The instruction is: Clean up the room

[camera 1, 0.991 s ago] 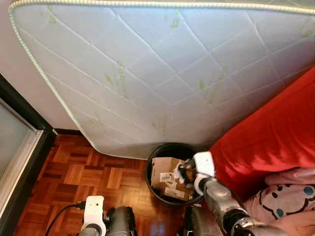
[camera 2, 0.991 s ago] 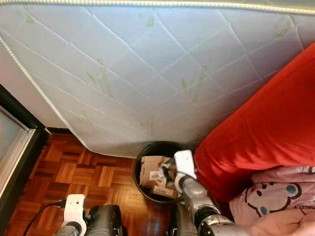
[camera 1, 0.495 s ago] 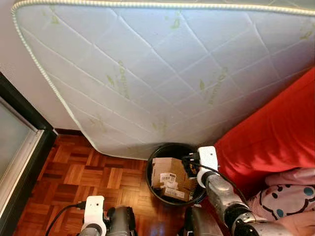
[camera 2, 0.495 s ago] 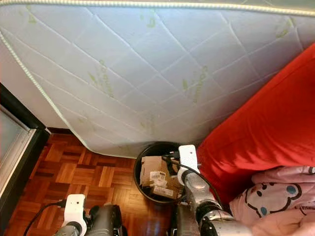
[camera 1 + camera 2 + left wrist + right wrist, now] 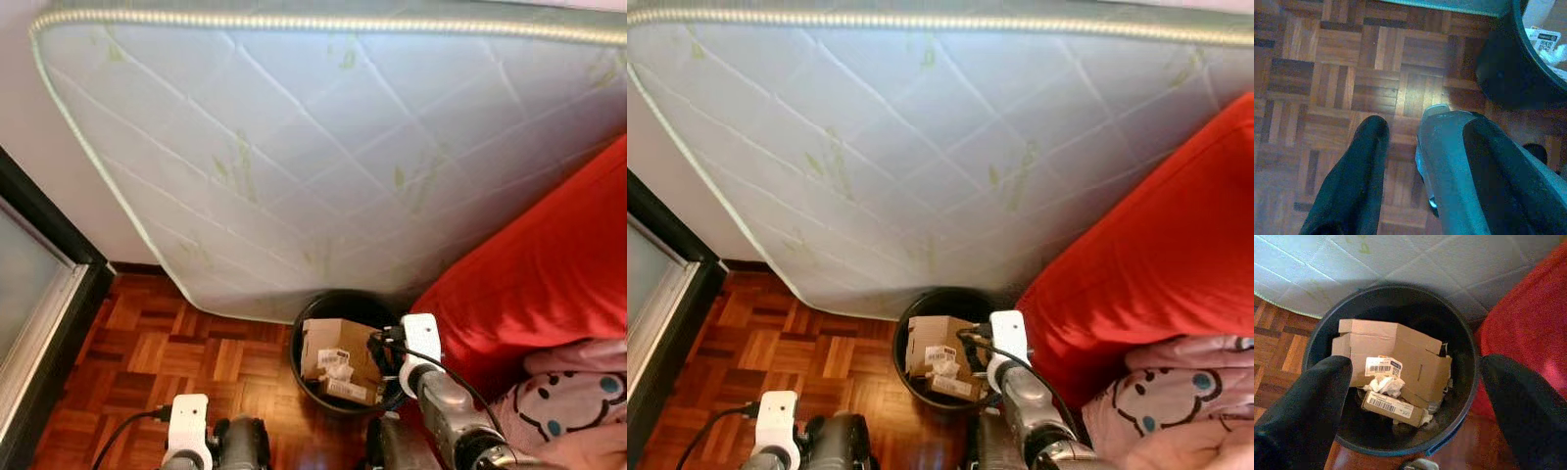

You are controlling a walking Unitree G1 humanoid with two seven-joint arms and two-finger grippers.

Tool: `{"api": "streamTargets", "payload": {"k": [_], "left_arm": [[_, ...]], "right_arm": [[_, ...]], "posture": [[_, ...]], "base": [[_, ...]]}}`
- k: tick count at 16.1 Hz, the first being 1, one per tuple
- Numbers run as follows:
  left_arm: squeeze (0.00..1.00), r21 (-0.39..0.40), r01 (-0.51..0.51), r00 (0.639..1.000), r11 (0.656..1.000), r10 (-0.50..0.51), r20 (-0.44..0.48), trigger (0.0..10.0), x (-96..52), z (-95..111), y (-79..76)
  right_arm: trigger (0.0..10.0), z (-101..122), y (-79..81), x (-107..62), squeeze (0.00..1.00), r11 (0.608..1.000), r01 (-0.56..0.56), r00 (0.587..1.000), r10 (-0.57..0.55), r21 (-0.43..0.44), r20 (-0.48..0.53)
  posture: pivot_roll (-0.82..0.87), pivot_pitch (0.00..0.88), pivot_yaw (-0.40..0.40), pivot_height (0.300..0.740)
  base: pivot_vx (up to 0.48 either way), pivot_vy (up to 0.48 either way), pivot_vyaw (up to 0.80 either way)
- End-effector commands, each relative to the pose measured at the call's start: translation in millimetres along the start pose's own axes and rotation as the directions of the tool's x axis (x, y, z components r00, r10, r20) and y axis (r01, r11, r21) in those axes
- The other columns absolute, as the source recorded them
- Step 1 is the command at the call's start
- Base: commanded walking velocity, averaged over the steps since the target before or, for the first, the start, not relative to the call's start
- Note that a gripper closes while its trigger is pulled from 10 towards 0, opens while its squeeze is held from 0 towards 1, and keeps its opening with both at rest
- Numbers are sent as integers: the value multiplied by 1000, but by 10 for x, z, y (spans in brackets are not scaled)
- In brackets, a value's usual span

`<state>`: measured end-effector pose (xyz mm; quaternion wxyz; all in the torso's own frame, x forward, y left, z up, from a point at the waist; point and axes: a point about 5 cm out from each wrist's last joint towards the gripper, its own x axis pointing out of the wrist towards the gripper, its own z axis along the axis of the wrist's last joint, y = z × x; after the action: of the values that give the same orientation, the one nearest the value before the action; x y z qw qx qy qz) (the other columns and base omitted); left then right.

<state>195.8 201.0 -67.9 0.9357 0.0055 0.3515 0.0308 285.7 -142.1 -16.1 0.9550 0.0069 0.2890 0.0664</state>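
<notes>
Holding cardboard boxes (image 5: 1400,357) and crumpled paper (image 5: 1385,386), black bin (image 5: 1469,396) (right pincer (image 5: 1415,396) open above, empty).

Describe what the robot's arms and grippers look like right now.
Both arms are silver metal with jointed segments. The right arm carries a white block at its wrist with black cables looping off it; the left arm has a similar white block and a black cable. Each gripper has two long black fingers, rounded and matte.

The right end effector (image 5: 1410,396) is raised forward on its bent silver arm with both black fingers spread wide and empty, while the left end effector (image 5: 1400,161) hangs low, fingers parted.
</notes>
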Motion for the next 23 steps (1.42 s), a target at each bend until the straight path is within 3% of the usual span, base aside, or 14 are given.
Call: {"api": "streamTargets", "payload": {"k": [1, 4, 8, 13, 16, 23], "left_arm": [[0, 5, 18, 994, 1000, -17, -112, 10000, -81, -262, -34], [0, 6, 17, 994, 1000, -16, -107, 10000, -46, -201, -61], [0, 2, 12, 994, 1000, -12, -109, 10000, -25, -163, -49], [0, 11, -1, 993, 1000, 2, -115, 10000, 16, -78, 8], [0, 28, 0, 993, 1000, 3, -116, 10000, 35, -30, 41], [0, 39, 2, 993, 999, 3, -116, 10000, 56, 24, 66]], "right_arm": [[10000, -81, -13, -22, 0, 1000, 7, 1000, -6, 10, -23], [10000, -193, -49, -59, 0, 1000, 7, 998, -8, -5, -58], [10000, -373, -104, -122, 0, 1000, 28, 993, -26, 12, -119], [10000, -802, -299, -331, 0, 985, 143, 961, -115, 96, -251], [10000, -951, -404, -434, 0, 970, 206, 945, -161, 133, -285], [10000, -1067, -452, -510, 0, 965, 226, 929, -174, 129, -327]], "posture": [[66, 165, -37, 703], [68, 154, -39, 738], [61, 129, -37, 740], [37, 68, -12, 740], [22, 46, 11, 740], [14, 0, 10, 740]], "base": [[0, 0, 0], [0, 0, 0], [0, 0, 0], [0, 0, 0], [0, 0, 0], [0, 0, 0]]}}
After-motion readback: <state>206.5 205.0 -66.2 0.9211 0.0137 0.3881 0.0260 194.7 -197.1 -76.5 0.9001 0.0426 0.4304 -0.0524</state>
